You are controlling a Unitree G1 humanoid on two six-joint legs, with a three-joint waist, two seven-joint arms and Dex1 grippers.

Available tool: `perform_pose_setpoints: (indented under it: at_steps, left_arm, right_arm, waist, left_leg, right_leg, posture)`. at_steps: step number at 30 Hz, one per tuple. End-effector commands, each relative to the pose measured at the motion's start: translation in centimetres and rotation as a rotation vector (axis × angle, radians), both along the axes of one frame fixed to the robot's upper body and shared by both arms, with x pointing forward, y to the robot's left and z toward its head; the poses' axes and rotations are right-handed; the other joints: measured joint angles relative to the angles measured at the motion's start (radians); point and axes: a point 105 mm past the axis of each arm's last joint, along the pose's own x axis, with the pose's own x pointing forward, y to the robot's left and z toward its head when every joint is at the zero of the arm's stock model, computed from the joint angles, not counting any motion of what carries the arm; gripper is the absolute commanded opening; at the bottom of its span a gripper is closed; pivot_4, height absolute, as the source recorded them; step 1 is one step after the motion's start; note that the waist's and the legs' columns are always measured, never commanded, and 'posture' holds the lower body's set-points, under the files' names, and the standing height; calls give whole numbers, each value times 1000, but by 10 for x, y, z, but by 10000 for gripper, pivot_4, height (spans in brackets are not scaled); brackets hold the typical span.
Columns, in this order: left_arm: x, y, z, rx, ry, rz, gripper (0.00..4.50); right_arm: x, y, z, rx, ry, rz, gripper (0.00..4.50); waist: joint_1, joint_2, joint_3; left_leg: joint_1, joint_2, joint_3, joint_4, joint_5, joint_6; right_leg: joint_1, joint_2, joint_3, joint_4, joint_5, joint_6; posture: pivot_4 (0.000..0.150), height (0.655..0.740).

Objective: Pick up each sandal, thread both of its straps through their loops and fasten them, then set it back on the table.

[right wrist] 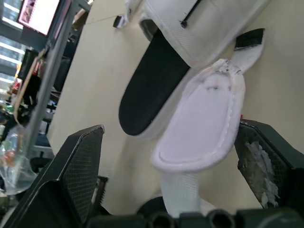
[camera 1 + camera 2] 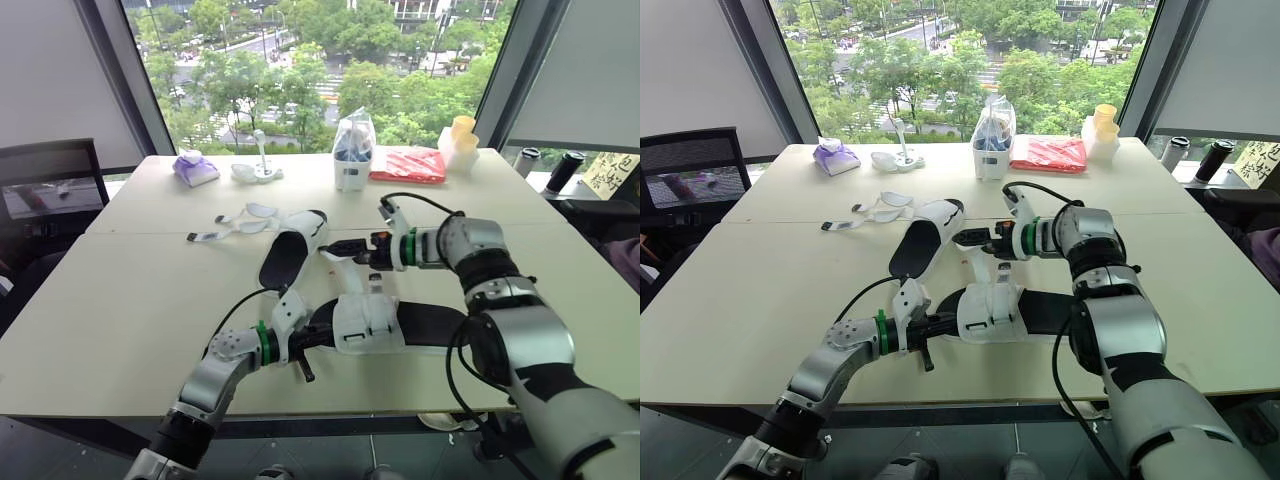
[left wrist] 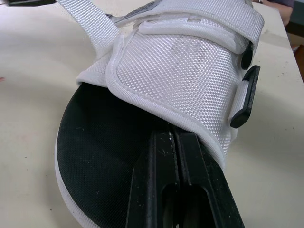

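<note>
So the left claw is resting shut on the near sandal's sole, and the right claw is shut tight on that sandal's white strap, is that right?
Not quite. The right claw is open: the right wrist view shows its fingers spread wide, with the white strap between them. The left claw is indeed resting shut on the near sandal at its sole.

a yellow sign (image 2: 612, 170) by the window bears dark characters, too small to read.

near sandal (image 2: 365, 320) in the table's (image 2: 120, 290) front half, far sandal (image 2: 290, 250) just behind it, to the left. back row, left to right: pouch (image 2: 195, 168), container (image 2: 352, 160), bag (image 2: 410, 165), cups (image 2: 460, 145).
</note>
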Motion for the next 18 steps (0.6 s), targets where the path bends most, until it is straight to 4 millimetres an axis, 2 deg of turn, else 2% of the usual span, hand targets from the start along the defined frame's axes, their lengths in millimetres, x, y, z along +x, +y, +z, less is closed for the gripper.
perform_pose_setpoints:
  at_steps: [1,6,7,9,13,15,16,18]
  left_arm:
    - [-1,8,-30,72,95,64,0]
    - [0,9,-29,66,95,82,0]
    - [0,9,-29,66,94,83,0]
    - [0,9,-29,67,91,84,0]
    - [0,10,-29,64,94,90,0]
    - [0,10,-29,63,94,93,0]
    - [0,10,-29,63,95,94,0]
    - [0,10,-29,63,94,96,0]
  right_arm:
    - [7,14,19,60,-40,-11,44564]
    - [10,25,15,68,-32,-30,44564]
    - [11,25,13,57,-36,-32,42321]
    - [14,23,10,30,-63,-51,35695]
    - [19,21,19,22,-136,-46,15794]
    - [19,21,29,17,-235,0,4644]
    - [18,21,33,19,-278,31,519]
    - [16,20,43,20,-413,82,519]
  waist:
    - [0,0,0]
    - [-1,0,0]
    - [-1,0,0]
    - [-1,0,0]
    - [-2,0,0]
    - [-3,0,0]
    - [-3,0,0]
    - [-4,0,0]
  left_leg:
    - [0,0,0,0,0,0]
    - [0,-1,0,0,0,0]
    - [0,-1,0,0,0,0]
    - [0,-2,0,0,0,0]
    - [0,-2,0,0,0,0]
    - [0,-2,0,0,0,0]
    - [0,-2,0,0,0,0]
    - [0,-2,0,0,0,0]
  right_leg:
    - [0,0,0,0,0,0]
    - [0,0,0,0,0,0]
    - [0,0,0,0,0,0]
    - [0,0,0,0,0,0]
    - [0,0,0,1,0,0]
    - [0,0,0,1,0,0]
    - [0,1,0,1,0,0]
    - [0,1,0,2,0,0]
  posture:
    - [1500,7400]
    - [1500,7400]
    - [1500,7400]
    - [1500,7400]
    - [1500,7400]
    - [1500,7400]
    - [1500,7400]
    - [1500,7400]
